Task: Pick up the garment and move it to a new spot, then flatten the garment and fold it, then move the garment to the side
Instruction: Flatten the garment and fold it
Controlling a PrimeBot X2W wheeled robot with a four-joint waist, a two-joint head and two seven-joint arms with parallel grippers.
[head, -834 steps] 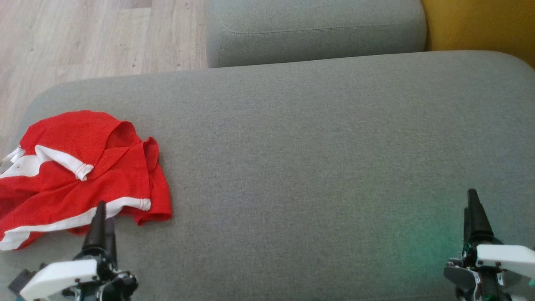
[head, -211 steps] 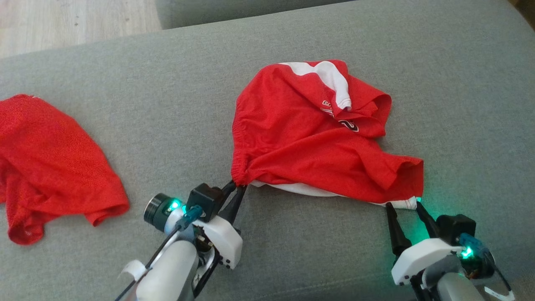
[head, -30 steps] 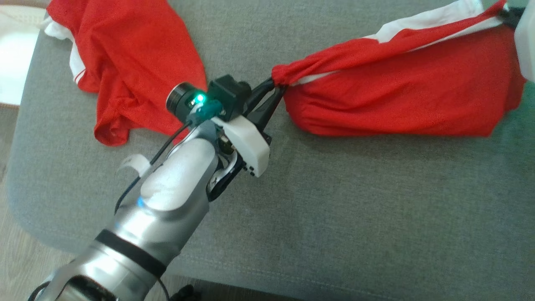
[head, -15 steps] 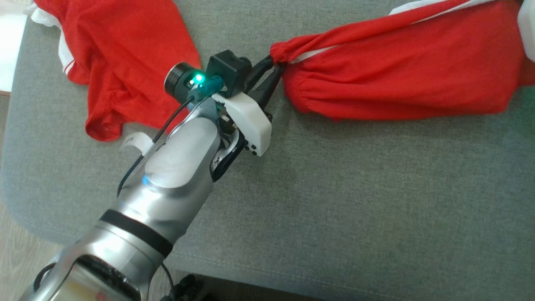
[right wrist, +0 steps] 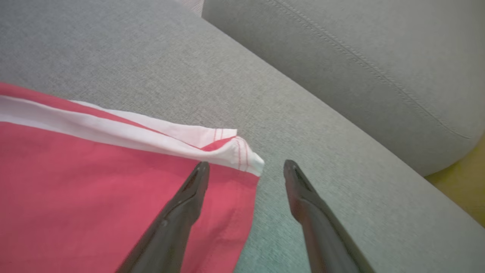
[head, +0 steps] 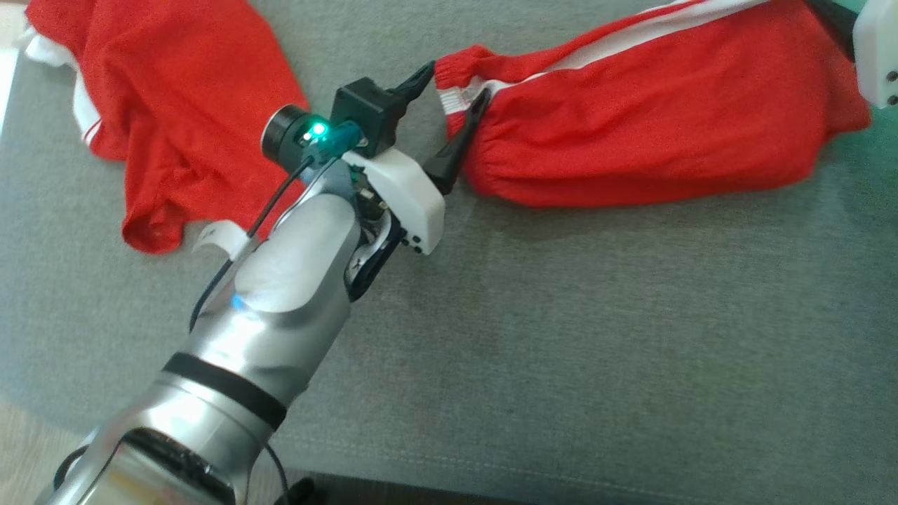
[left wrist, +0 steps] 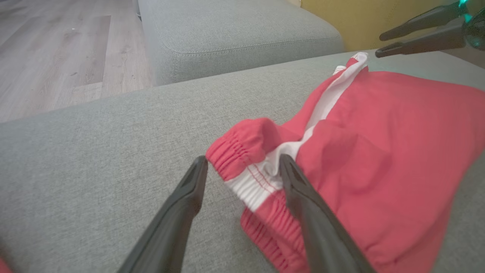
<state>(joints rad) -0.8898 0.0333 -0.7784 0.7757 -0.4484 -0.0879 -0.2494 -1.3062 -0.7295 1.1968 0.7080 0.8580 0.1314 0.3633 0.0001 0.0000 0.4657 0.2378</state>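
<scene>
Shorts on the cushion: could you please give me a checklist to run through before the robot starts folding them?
1. Left claw open: ok, jaws spread either side of the waistband.
2. Left claw clear of the cloth: cannot tell, one finger looks close against it.
3. Right claw open: ok, the hem corner lies free at its fingertips.
4. Shorts resting on the cushion: ok.
5. Shorts flat: not ok, the waistband end is bunched and the striped edge is rolled over.
6. Other red garment apart from the shorts: ok, bare cushion between them.
</scene>
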